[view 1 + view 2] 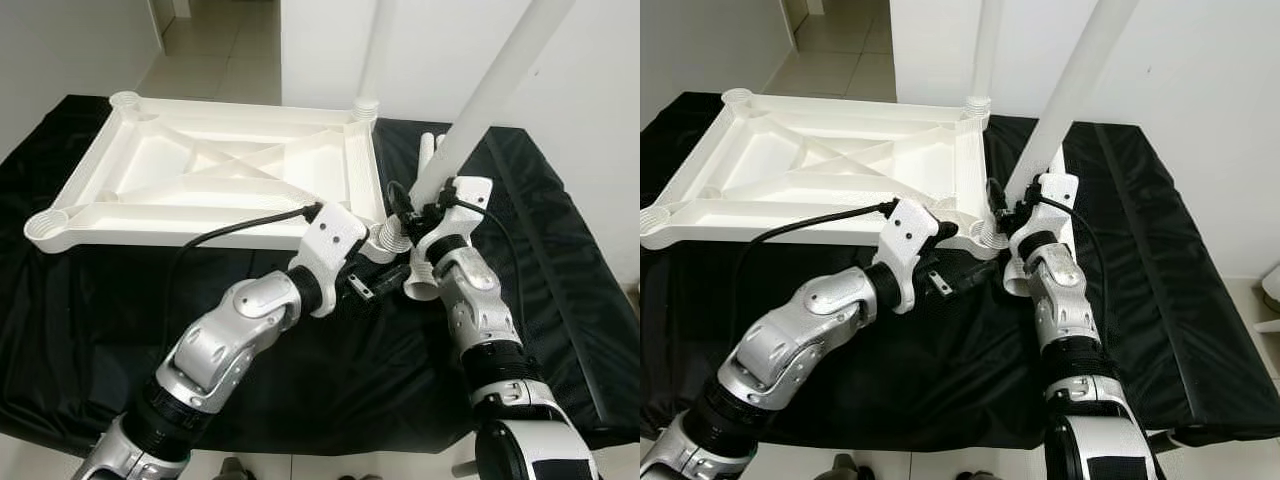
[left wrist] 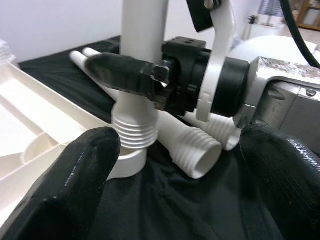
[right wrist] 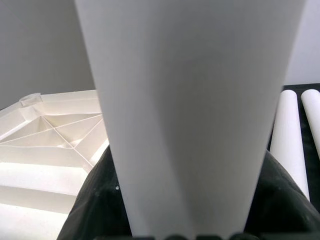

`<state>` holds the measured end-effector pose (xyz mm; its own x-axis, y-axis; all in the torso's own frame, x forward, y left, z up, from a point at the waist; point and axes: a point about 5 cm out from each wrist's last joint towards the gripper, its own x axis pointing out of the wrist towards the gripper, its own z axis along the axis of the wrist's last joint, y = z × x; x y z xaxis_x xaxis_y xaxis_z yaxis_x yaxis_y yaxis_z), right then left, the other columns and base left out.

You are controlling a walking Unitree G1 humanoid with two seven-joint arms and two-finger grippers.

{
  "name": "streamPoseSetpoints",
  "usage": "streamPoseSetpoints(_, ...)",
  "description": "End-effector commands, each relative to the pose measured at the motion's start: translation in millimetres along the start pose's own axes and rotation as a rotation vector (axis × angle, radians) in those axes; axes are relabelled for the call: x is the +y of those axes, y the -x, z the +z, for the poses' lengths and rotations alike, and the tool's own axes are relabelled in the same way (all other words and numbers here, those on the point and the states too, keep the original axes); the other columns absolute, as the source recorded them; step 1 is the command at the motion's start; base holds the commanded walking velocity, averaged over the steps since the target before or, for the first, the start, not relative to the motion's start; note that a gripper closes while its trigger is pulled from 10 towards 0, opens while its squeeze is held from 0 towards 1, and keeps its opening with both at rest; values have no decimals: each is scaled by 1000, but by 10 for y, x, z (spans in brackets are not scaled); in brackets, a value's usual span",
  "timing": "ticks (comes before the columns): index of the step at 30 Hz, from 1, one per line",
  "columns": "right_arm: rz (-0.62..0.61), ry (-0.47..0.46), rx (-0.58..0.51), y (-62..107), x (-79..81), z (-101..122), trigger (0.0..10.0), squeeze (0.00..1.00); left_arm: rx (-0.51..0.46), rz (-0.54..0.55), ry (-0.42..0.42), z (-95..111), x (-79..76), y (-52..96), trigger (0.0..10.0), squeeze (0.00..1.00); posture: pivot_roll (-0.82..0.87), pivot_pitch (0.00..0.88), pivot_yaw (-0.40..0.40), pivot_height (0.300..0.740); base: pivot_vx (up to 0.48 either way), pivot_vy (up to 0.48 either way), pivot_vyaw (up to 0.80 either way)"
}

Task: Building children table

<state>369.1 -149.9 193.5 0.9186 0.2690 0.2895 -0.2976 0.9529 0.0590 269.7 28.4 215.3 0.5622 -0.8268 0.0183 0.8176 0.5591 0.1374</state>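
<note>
Both silver arms reach forward from the near edge over the black-covered counter [image 1: 560, 300]. Right gripper [image 2: 135, 75] is closed on an upright white table leg [image 1: 490, 95], low on its shaft. That leg's threaded end sits at the socket on the near right corner of the white tabletop [image 1: 200, 170], which lies upside down on the counter's far left part, ribs upward. Left gripper [image 1: 385, 270] sits just beside that corner, fingers [image 2: 70, 185] spread apart with nothing between them. Spare legs [image 2: 187, 145] lie on the cloth just right of the corner, beneath the right gripper.
</note>
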Motion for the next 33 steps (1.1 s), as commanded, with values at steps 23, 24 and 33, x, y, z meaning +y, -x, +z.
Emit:
streamPoseSetpoints(23,-56,-4,-177,88,-151,313,10000,0,80,229,25,48,325,-274,10000,0,13,132,-27,740,0,0,0)
streamPoseSetpoints(24,-74,-2,-184,119,-187,327,10000,0,81,238,18,54,350,-300,10000,0,13,132,-27,740,0,0,0)
streamPoseSetpoints(33,-155,25,-191,419,-363,401,10000,0,149,226,-70,-74,537,-391,10000,0,-36,143,16,740,0,0,0)
